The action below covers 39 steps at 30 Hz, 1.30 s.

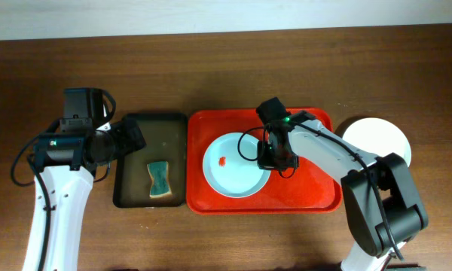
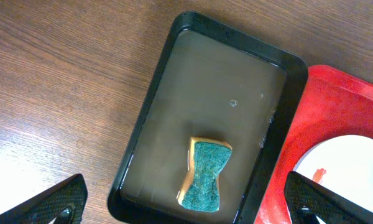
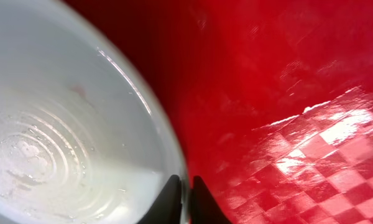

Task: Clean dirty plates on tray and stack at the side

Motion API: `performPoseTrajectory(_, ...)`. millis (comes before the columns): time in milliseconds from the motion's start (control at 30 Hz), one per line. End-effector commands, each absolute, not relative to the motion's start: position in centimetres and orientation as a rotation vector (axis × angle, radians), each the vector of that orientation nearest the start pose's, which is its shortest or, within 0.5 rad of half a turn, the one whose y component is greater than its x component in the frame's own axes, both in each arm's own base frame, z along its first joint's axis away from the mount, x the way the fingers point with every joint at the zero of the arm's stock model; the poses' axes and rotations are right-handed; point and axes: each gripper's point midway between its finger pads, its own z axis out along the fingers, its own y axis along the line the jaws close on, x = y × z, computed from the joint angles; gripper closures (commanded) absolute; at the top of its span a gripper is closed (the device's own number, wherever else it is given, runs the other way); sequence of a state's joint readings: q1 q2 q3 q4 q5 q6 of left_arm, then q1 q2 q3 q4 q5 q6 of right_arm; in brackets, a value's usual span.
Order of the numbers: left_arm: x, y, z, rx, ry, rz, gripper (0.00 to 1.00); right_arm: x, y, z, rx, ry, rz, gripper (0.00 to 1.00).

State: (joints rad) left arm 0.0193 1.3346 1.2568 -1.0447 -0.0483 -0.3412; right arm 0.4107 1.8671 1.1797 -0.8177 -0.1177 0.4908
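A pale mint-white plate with a small red smear lies on the red tray. My right gripper is shut on this plate's right rim; the right wrist view shows both fingertips pinching the rim over the red tray. Another pale plate lies on the table right of the tray. My left gripper is open and empty above the dark tray's left end; the sponge lies well below its fingertips.
A narrow dark green-black tray of water stands left of the red tray and holds a teal and tan sponge. In the left wrist view the dark tray abuts the red tray. Brown wooden table lies all around.
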Motion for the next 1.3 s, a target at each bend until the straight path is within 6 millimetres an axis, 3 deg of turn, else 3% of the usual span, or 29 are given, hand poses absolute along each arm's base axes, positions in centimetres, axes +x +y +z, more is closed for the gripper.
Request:
performPoseTrajectory(0, 31.4, 1.4, 19.2, -0.511, 2.636, -0.048, 0.01, 31.2, 16.2, 2.6, 0.155, 3.115, 0.401, 0.96)
performPoseTrajectory(67, 31.4, 1.4, 19.2, -0.512, 2.635, -0.048, 0.01, 31.5, 15.4, 2.8, 0.211, 3.121, 0.425, 0.76)
performPoseTrajectory(133, 31.4, 1.4, 19.2, -0.511, 2.635, -0.048, 0.01, 30.9, 14.7, 2.7, 0.236, 3.148, 0.41, 0.74)
performPoseTrajectory(733, 31.4, 1.4, 19.2, -0.511, 2.636, -0.048, 0.01, 29.7, 15.3, 1.4, 0.201, 3.169, 0.396, 0.79)
performPoseTrajectory(867, 31.4, 1.4, 19.2, -0.511, 2.635, -0.048, 0.01, 29.7, 15.7, 1.0, 0.18, 3.153, 0.405, 0.96)
performPoseTrajectory(1100, 31.4, 1.4, 19.2, -0.511, 2.636, -0.048, 0.01, 30.7, 14.7, 1.5, 0.238, 3.134, 0.418, 0.96)
performPoseTrajectory(1133, 31.4, 1.4, 19.2, -0.511, 2.636, -0.048, 0.01, 30.7, 14.7, 1.5, 0.237, 3.135, 0.418, 0.83)
performPoseTrajectory(1267, 31.4, 1.4, 19.2, -0.511, 2.636, -0.048, 0.01, 30.6, 14.7, 1.5, 0.238, 3.139, 0.416, 0.8)
